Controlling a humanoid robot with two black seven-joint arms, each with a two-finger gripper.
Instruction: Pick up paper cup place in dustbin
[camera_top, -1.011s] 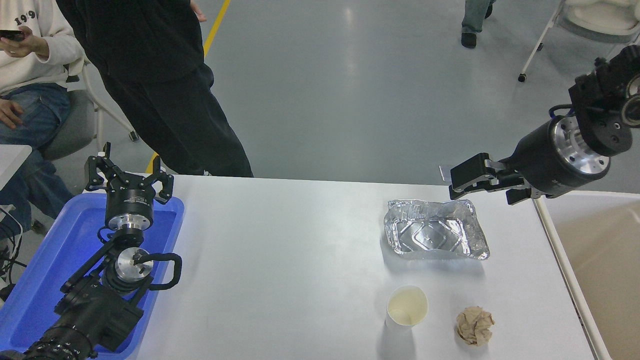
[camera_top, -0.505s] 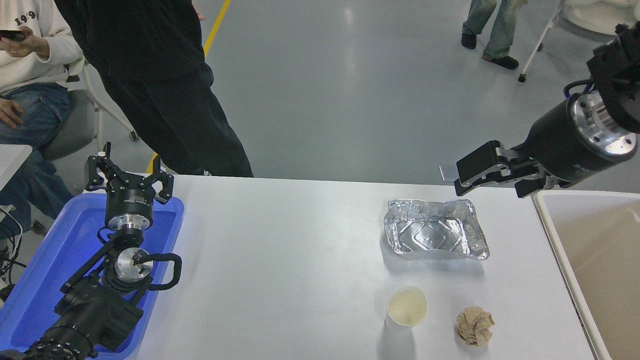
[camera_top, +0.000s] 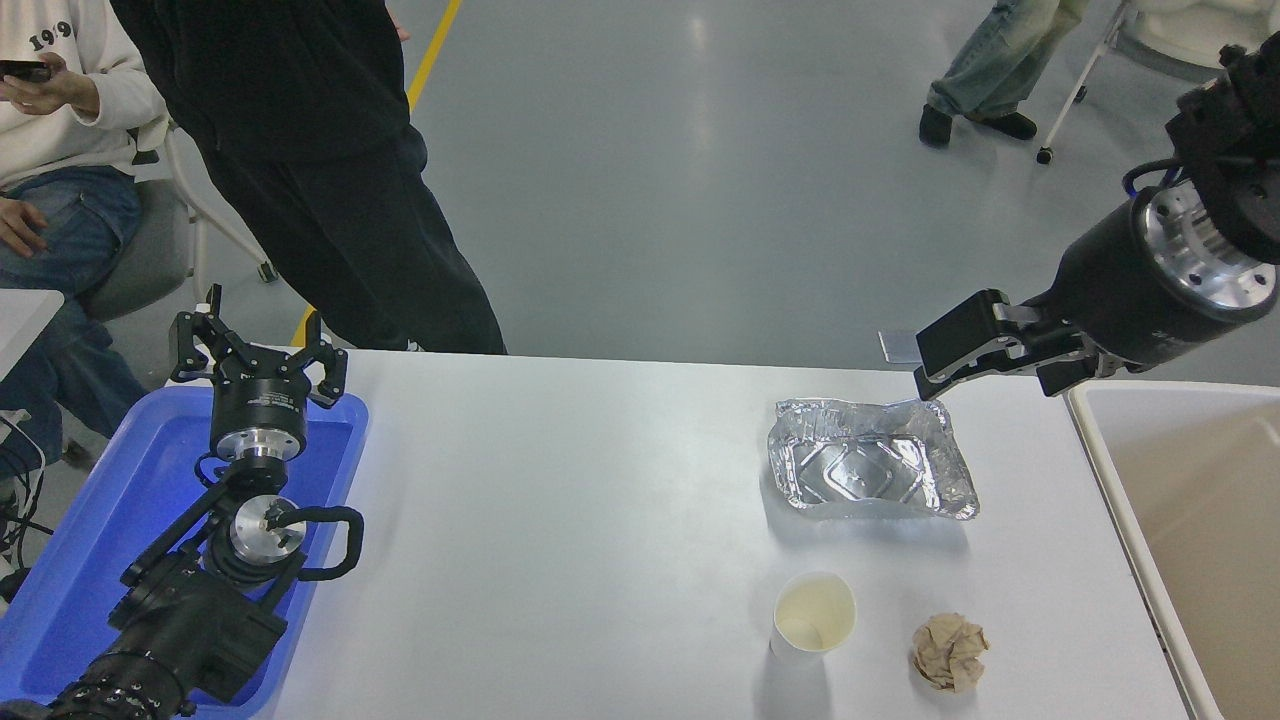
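While the right gripper (camera_top: 915, 360) hangs at the right of the frame above the foil tray (camera_top: 872, 460), jaws open and empty, paper cup (camera_top: 813, 614) upright low on the bench (camera_top: 560, 520), beside a brown paper ball (camera_top: 949, 652), dustbin (camera_top: 1200, 520) at the right edge, left gripper (camera_top: 258, 350) lower left over the blue tray (camera_top: 90, 560), jaws open.

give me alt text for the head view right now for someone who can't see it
A white paper cup stands upright near the white table's front edge, beside a crumpled brown paper ball and in front of a foil tray. The right tool hovers above the tray's far side, the beige dustbin at right, the left tool over a blue tray.
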